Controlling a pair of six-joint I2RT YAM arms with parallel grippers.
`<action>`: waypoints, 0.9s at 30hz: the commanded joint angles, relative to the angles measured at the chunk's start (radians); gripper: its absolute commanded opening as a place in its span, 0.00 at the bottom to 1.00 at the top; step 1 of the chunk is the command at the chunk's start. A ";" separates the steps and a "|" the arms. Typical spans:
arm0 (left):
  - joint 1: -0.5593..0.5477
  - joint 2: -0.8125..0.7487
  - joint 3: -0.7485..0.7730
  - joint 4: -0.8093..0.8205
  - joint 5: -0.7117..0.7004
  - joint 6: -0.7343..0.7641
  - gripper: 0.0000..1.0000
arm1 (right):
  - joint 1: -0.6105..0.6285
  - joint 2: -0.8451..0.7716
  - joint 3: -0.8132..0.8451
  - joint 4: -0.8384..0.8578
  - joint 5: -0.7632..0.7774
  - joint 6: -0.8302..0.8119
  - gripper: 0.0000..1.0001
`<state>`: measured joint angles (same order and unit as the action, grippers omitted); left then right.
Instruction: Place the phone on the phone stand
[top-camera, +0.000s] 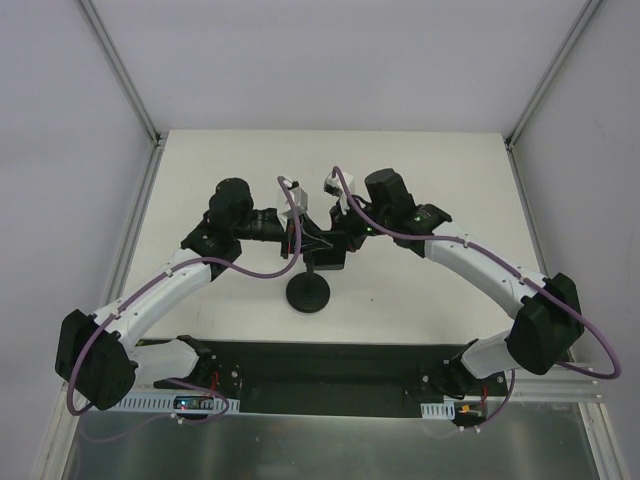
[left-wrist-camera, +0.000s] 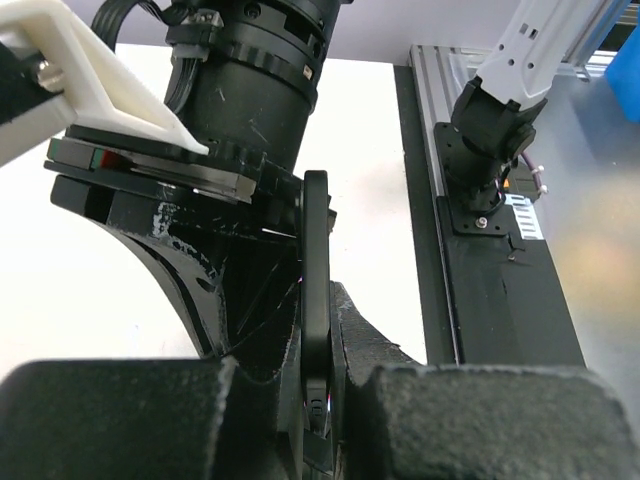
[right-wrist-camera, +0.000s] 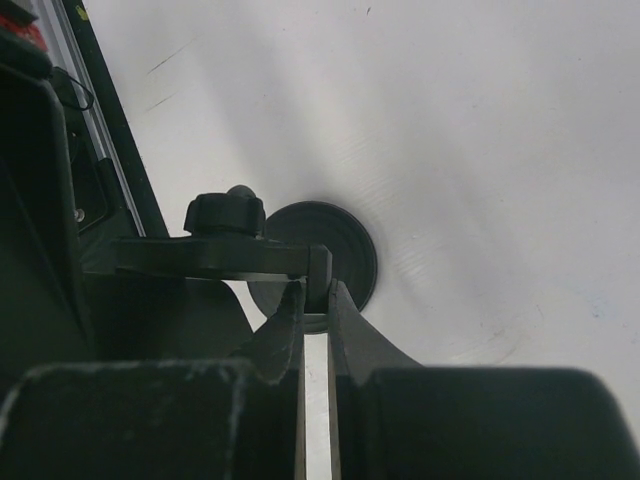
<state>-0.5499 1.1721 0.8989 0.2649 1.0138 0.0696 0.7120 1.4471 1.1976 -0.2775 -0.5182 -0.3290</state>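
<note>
The phone stand has its round disc base (top-camera: 308, 294) on the white table, with its post and cradle (top-camera: 328, 256) above it. Both grippers meet over the cradle. My left gripper (top-camera: 300, 238) is shut on the phone (left-wrist-camera: 316, 250), which shows edge-on and upright between the fingers (left-wrist-camera: 385, 345) in the left wrist view. My right gripper (right-wrist-camera: 317, 287) is shut on the lipped end of the stand's thin cradle bar (right-wrist-camera: 200, 258). The adjusting knob (right-wrist-camera: 224, 212) and disc base (right-wrist-camera: 350, 245) show behind it. The phone's face is hidden.
A black mounting plate (top-camera: 320, 365) and aluminium rail (top-camera: 560, 385) run along the near edge, with the right arm's base (left-wrist-camera: 495, 120) bolted there. Enclosure posts (top-camera: 120, 70) and white walls bound the table's back and sides.
</note>
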 joint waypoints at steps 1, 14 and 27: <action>0.016 -0.067 -0.009 0.062 -0.039 0.030 0.00 | -0.005 -0.062 0.005 0.080 -0.036 0.039 0.00; -0.076 -0.344 -0.192 -0.052 -0.980 0.035 0.00 | 0.130 -0.192 -0.145 0.337 0.669 0.304 0.00; -0.251 -0.135 -0.226 0.237 -1.588 0.050 0.00 | 0.624 -0.094 -0.034 0.200 1.447 0.625 0.00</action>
<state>-0.8722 0.9661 0.6888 0.3347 -0.1410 0.0330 1.1961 1.3785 1.0355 -0.0563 0.8612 0.1188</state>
